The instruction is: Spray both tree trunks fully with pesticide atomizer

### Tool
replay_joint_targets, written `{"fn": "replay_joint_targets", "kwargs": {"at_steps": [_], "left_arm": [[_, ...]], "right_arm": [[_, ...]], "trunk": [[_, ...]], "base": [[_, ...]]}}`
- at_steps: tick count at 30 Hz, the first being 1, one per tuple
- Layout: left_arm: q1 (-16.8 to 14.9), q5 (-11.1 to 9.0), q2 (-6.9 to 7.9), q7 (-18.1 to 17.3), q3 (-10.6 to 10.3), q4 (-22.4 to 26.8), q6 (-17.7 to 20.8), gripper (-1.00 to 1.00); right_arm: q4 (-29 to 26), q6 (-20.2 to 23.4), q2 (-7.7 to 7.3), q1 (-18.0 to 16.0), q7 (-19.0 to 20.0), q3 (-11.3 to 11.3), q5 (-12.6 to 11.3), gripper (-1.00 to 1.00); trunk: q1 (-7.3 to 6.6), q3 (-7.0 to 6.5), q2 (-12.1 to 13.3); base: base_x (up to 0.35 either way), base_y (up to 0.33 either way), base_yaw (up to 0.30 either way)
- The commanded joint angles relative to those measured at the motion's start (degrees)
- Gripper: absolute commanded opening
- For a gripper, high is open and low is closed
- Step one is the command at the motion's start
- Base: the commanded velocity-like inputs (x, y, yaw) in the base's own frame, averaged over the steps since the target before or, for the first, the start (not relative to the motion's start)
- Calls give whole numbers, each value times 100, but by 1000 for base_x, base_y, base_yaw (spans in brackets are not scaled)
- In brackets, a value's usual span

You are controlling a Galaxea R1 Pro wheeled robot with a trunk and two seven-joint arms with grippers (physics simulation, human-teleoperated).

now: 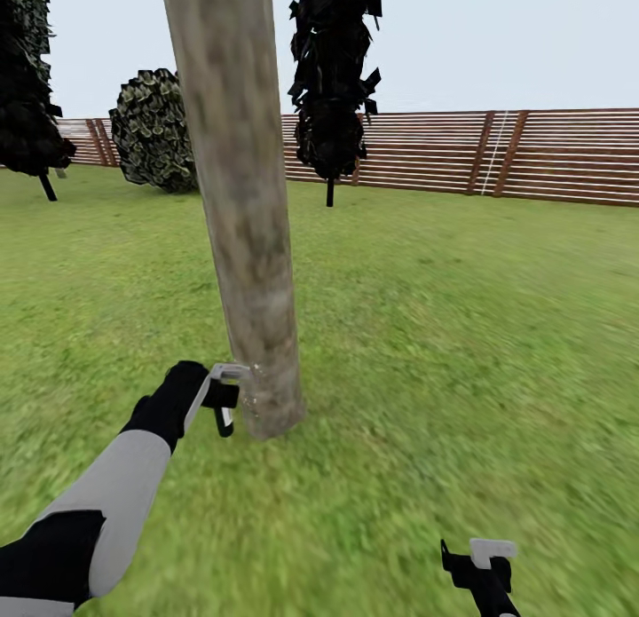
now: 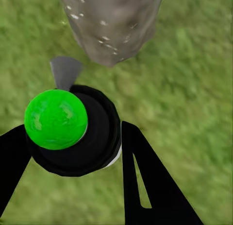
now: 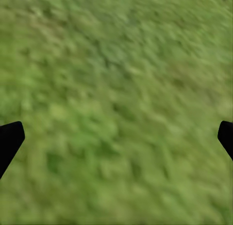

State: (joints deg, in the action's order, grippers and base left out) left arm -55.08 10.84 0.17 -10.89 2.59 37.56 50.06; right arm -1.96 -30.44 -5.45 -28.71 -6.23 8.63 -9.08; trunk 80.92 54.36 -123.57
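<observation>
My left gripper (image 2: 73, 152) is closed around the pesticide atomizer (image 2: 73, 132), its two black fingers (image 2: 145, 181) pressed against the dark round body just below the bright green cap (image 2: 56, 119). In the head view I hold that bottle low at about 8 o'clock, right beside the foot of the tree trunk (image 1: 244, 209), which rises from the middle of the picture toward 12 o'clock. The grey nozzle (image 2: 65, 70) points at the trunk's base, where pale flecks dot the bark; whether they are spray I can't say for sure. I judge the bottle light and rigid, with a smooth, fairly slippery wall, so the wide body under the cap is the sound place to grip, not the cap or the thin nozzle, which could twist in my hold. My right gripper (image 1: 479, 559) hangs at about 5 o'clock with its fingers spread wide and nothing between them, only lawn (image 3: 116, 89) beneath. A slatted fence (image 1: 532, 155) runs across behind, toward 2 o'clock, with dark bushy trees (image 1: 333, 84) near 12 o'clock.
</observation>
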Motion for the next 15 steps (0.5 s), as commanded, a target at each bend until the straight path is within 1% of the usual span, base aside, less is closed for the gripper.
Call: {"fn": "replay_joint_targets", "kwargs": {"at_steps": [1, 4, 5, 7, 9, 10, 12, 15], "left_arm": [[-2, 53, 21, -61, 26, 9, 19, -100], [36, 74, 169, -69, 28, 14, 13, -100], [47, 75, 163, -63, 13, 14, 13, -100], [57, 66, 129, -48, 9, 14, 8, -100], [59, 63, -8, -31, 6, 21, 4, -100], [53, 65, -40, -22, 1, 25, 0, -100], [44, 67, -66, -15, -2, 29, -3, -100], [56, 68, -84, -3, -4, 27, -5, -100]], "right_arm": [[2, -15, 0, -3, -15, 51, -50, 100], [2, -15, 0, -3, -18, 51, -50, 100], [2, -15, 0, -3, -19, 51, -50, 100], [2, -15, 0, -3, -19, 51, -50, 100], [2, -15, 0, -3, -17, 50, -50, 100], [2, -15, 0, -3, -17, 51, -50, 100], [2, -15, 0, -3, -16, 51, -50, 100], [2, -15, 0, -3, -13, 51, -50, 100]], "trunk": [[-1, 5, -2], [-1, 5, -2], [-1, 5, -2], [-1, 5, -2], [-1, 5, -2], [-1, 5, -2], [-1, 5, -2], [-1, 5, -2]], "base": [[0, 0, 6], [0, 0, 1], [0, 0, 0], [0, 0, 0], [0, 0, 0], [20, -11, 0], [90, -91, 0], [159, -183, 0]]}}
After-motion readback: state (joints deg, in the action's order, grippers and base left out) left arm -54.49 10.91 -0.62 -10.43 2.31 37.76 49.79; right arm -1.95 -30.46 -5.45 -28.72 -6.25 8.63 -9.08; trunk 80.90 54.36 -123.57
